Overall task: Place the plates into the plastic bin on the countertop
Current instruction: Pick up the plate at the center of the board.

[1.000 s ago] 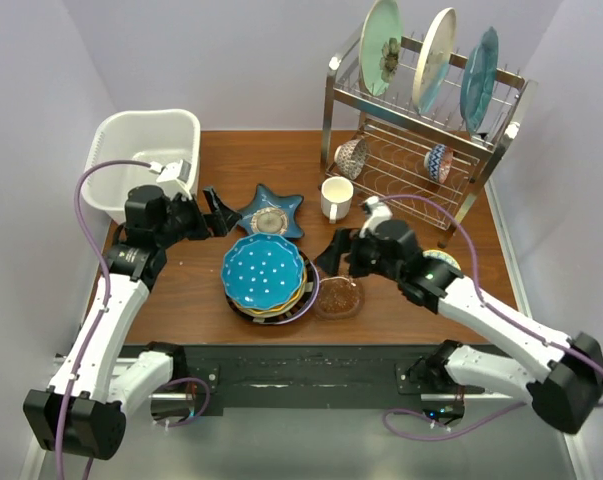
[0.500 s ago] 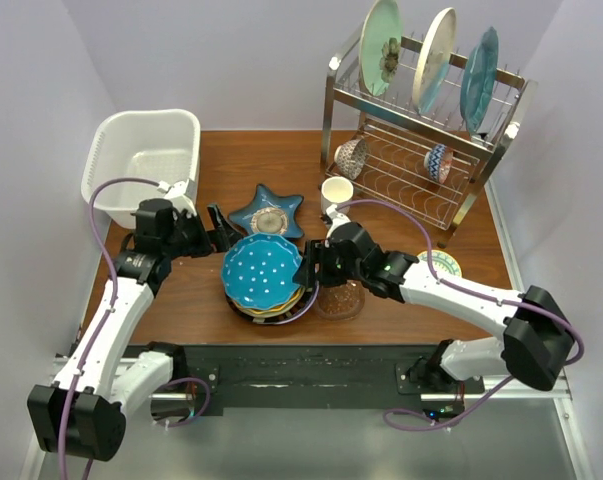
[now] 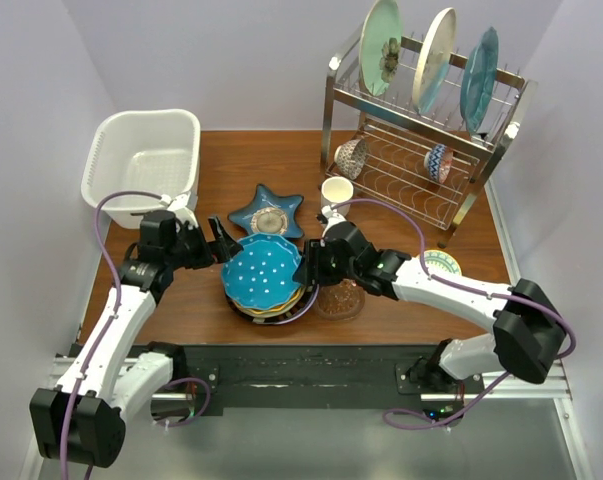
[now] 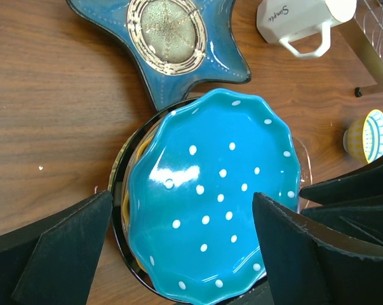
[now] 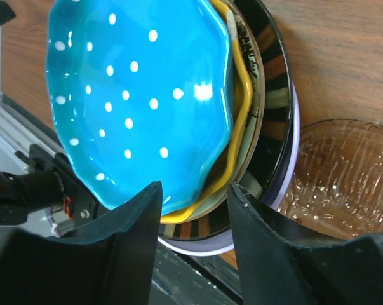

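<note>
A stack of plates (image 3: 264, 282) sits on the countertop (image 3: 196, 300), with the blue white-dotted plate (image 4: 210, 190) on top, over a yellow, a pale green, a black-rimmed and a lavender one. My left gripper (image 3: 221, 242) is wide open at the stack's left edge, and its jaws straddle the blue plate (image 5: 134, 95) in its wrist view. My right gripper (image 5: 194, 190) stands half closed but open at the stack's right edge, with the plates' rims in the gap. The blue star dish (image 3: 269, 212) lies just behind. The white plastic bin (image 3: 146, 160) stands at the back left. More plates (image 3: 436, 62) stand in the rack.
A steel dish rack (image 3: 421, 140) at the back right also holds small bowls. A white mug (image 3: 335, 196) stands by the star dish. A glass bowl (image 3: 339, 298) touches the stack's right side, under my right arm. A small yellow-patterned bowl (image 3: 443, 263) sits further right.
My right arm swung left to the stack's right edge and its jaws narrowed. My left gripper slid down to the stack's left edge, still wide open.
</note>
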`<state>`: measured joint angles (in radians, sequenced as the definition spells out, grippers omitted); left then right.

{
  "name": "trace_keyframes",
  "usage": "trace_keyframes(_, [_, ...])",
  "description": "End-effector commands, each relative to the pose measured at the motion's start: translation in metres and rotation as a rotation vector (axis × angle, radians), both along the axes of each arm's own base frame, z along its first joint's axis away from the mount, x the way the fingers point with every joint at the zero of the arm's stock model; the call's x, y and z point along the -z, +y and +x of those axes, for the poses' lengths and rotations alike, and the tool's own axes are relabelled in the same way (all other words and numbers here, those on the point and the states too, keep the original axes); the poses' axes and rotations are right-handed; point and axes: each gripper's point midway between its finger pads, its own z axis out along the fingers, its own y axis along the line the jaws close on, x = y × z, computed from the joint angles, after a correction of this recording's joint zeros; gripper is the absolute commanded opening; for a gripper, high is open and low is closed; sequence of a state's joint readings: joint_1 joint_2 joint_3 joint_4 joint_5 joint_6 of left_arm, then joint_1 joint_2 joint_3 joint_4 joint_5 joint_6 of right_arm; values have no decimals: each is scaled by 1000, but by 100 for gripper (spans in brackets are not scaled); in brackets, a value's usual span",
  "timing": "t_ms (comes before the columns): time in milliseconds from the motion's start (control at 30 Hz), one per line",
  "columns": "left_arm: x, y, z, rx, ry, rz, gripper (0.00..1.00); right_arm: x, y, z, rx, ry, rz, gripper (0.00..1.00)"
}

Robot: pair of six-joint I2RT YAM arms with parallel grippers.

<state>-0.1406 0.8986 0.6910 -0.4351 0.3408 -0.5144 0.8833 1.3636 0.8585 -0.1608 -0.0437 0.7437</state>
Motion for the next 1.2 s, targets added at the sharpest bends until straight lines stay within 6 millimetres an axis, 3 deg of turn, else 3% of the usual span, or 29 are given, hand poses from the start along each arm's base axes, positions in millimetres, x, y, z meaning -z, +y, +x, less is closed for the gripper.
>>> trace_keyframes(0, [-3,-4,1,5,-17,-21,95,-19,10,15,42,-41,35,47])
trace_keyframes(367, [6,-1,-2,-5,4,-5,94,-20,9,19,74,-45,42,26])
trace_keyframes(833, [8,7,-1,-17,13,48,93,-1,17,23,82,-10,32,22])
trace_keyframes(1000, [15,8,-2,-8,38,61,76,0,21,24,78,-4,41,13])
trace_keyframes(1100, [19,8,-3,-7,52,62,72,0,21,25,78,-8,36,2])
trace_keyframes(1167, [18,8,-2,-8,54,63,71,-2,19,27,93,-21,38,0])
